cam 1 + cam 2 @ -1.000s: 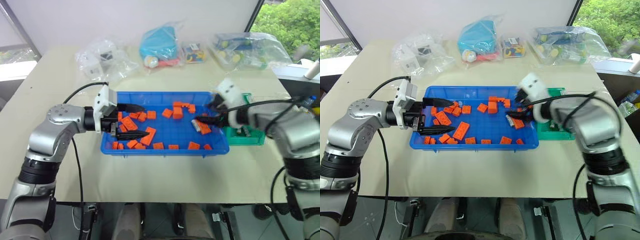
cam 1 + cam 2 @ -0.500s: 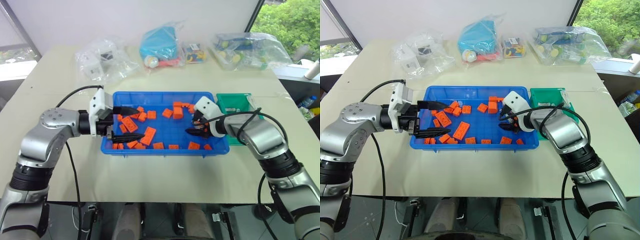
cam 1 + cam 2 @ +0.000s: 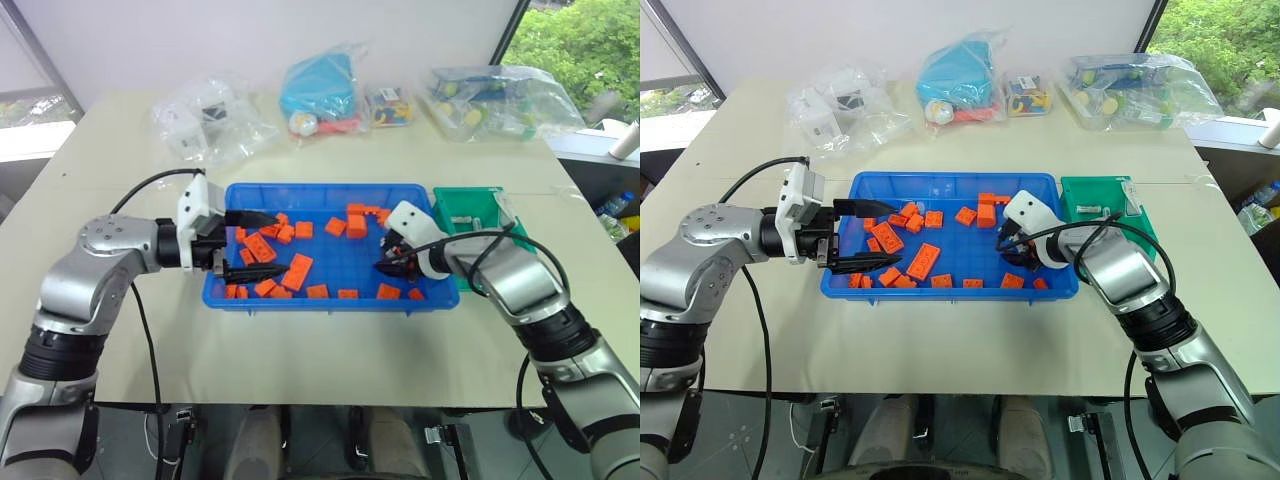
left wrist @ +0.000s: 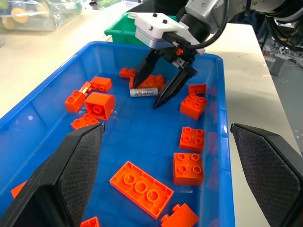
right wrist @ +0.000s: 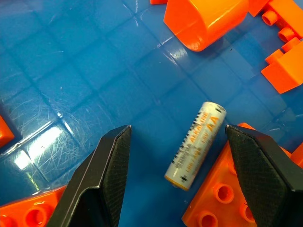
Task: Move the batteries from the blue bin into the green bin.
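Right wrist view: bare blue bin [image 5: 71, 71] floor around, orange bricks [image 5: 208, 19] crowding one side; battery [image 5: 196, 144] lying between right gripper's [image 5: 175, 177] wide-spread fingers, untouched.

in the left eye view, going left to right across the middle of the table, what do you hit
left gripper with jaws open → orange bricks in the blue bin → right gripper, jaws open over a battery → green bin

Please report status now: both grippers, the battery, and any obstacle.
Right gripper open, straddling battery on blue bin floor. Left gripper open, idle. Orange bricks crowd the battery.
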`<state>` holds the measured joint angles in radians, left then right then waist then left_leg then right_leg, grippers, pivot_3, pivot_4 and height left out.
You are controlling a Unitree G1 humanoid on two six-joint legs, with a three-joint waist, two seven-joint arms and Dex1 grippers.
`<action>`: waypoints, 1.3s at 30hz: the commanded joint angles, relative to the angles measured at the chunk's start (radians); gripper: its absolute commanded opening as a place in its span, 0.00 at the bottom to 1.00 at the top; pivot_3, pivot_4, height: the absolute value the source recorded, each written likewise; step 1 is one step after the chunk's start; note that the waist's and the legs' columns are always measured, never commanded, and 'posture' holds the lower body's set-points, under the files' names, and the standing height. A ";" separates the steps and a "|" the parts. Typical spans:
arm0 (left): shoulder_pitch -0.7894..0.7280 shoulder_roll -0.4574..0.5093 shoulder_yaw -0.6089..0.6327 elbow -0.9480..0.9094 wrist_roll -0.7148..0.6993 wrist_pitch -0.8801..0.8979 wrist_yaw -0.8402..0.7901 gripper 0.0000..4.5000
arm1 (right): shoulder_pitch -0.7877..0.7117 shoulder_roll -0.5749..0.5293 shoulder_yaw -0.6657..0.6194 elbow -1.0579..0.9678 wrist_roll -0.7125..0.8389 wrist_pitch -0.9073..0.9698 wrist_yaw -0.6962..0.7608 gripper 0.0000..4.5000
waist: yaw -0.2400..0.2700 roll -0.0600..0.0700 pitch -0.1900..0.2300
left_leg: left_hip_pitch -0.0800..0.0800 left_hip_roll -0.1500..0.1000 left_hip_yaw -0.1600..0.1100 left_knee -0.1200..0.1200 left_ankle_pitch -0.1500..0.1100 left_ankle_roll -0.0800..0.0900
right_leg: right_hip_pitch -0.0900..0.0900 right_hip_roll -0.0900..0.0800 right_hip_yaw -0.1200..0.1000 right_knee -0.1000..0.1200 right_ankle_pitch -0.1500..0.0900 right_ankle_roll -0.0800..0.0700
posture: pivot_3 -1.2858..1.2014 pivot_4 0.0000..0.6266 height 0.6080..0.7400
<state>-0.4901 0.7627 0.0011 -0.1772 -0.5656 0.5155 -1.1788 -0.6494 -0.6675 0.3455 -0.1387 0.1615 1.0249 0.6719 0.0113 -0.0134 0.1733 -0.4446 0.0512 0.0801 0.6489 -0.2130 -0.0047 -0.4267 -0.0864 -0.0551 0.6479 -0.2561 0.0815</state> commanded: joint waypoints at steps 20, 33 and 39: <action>-0.015 0.007 0.001 -0.024 -0.025 -0.008 -0.079 1.00 | -0.098 -0.089 -0.366 -0.107 0.175 0.197 0.057 0.01 | 0.002 0.001 0.000 | 0.000 0.000 0.000 0.000 0.000 0.000 | 0.000 0.000 0.000 0.000 0.000 0.000 | 0.52 0.24 0.97; -0.032 0.000 -0.016 0.008 -0.012 -0.024 -0.107 1.00 | 0.123 -0.323 -0.477 -0.065 0.138 0.059 0.039 0.59 | -0.021 0.001 0.000 | 0.001 0.000 0.001 -0.001 0.000 0.000 | 0.000 0.000 0.001 0.000 0.000 0.000 | 0.52 0.24 0.97; -0.032 0.023 0.008 0.033 -0.008 -0.020 -0.110 1.00 | 0.261 -0.374 -0.545 -0.046 0.171 -0.205 0.202 0.59 | -0.016 0.001 0.000 | 0.000 0.000 0.000 -0.001 0.000 0.000 | 0.000 0.000 0.000 0.000 0.000 0.000 | 0.52 0.24 0.97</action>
<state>-0.5120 0.7644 -0.0229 -0.1470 -0.5758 0.5083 -1.2840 -0.4321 -0.9979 -0.1307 -0.1871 0.3204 0.9366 0.7890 -0.0045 -0.0125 0.1737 -0.4443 0.0510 0.0805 0.6480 -0.2132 -0.0044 -0.4269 -0.0867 -0.0547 0.6478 -0.2563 0.0821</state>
